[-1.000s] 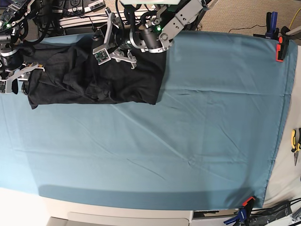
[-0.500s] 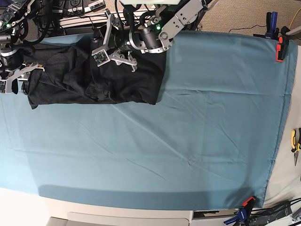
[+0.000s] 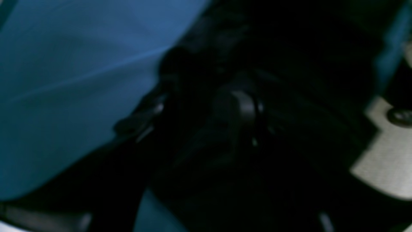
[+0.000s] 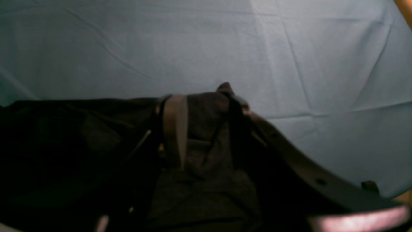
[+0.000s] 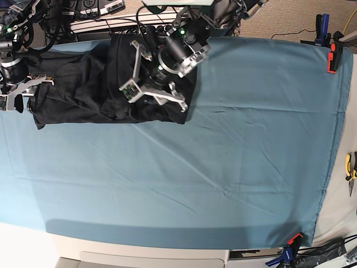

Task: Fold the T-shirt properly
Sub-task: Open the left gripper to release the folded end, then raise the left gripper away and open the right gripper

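One T-shirt (image 5: 83,89), black, lies bunched at the far left corner of the bench, on one teal cloth (image 5: 234,156) that covers the bench top. Its long axis runs left to right along the far edge in the base view; which end is the collar cannot be told from the crumpled folds. No print shows, only plain dark fabric.

Two arms are present. The left hand (image 5: 153,97) hangs over the right part of the T-shirt, its fingers spread apart and holding nothing that can be seen. The right hand (image 5: 25,92) sits at the T-shirt's left edge; in the right wrist view the dark fabric (image 4: 206,129) lies below its two parted fingers (image 4: 175,129), so it appears to be holding nothing, though the picture is dim.

Three clamps pin the cloth: two at the far right corner (image 5: 332,42) and one at the near right corner (image 5: 290,248). One pair of yellow-handled pliers (image 5: 350,167) lies off the cloth at the right edge.

The base view alone gives the whole layout. The left wrist view is blurred and dark, showing only black fabric (image 3: 289,64) against the teal cloth (image 3: 64,80). The right wrist view alone shows the fabric below the parted fingers.
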